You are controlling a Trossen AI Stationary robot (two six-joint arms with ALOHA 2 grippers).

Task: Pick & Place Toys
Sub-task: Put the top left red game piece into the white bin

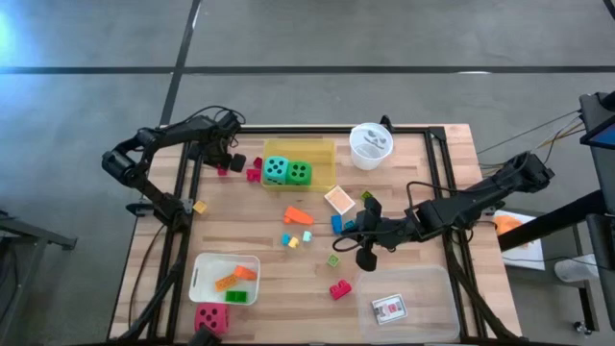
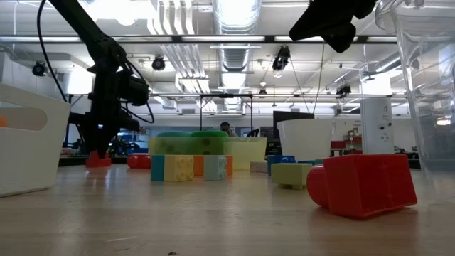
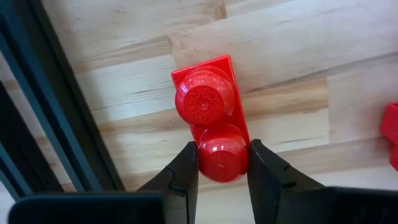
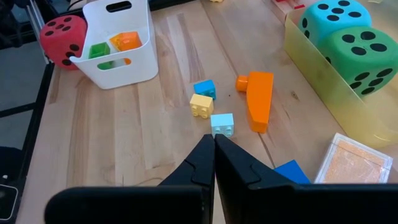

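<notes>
Slippage is the main risk: the left gripper (image 3: 222, 163) clamps only one round stud of the two-stud red block (image 3: 211, 115), at the block's end, so the free end could swing or the stud could squirt out from between the fingers on lifting. The block lies flat on the table (image 3: 292, 37) close to the dark frame rail (image 3: 59, 106), and a sideways pull might knock it against that rail. Another red piece (image 3: 392, 134) sits nearby and could be nudged.

The right gripper (image 4: 214, 146) hangs over the middle of the table with its fingers pressed together, holding nothing; sweeping low, it could scatter the light blue block (image 4: 222, 123), yellow block (image 4: 201, 104) and orange block (image 4: 260, 99) just ahead of it.

Only the left wrist view shows how the hold sits on the stud; from above, the left gripper (image 1: 223, 159) is a dark shape at the table's far left corner, the block barely visible. The high view alone gives the whole layout: yellow tray (image 1: 322, 149) with teal die (image 1: 276, 170) and green die (image 1: 299, 173), white tray (image 1: 204, 274), red die (image 1: 211, 317), and a card (image 1: 389, 307) in the clear tray (image 1: 437, 288). The low view shows the block touching the table under the left arm.
</notes>
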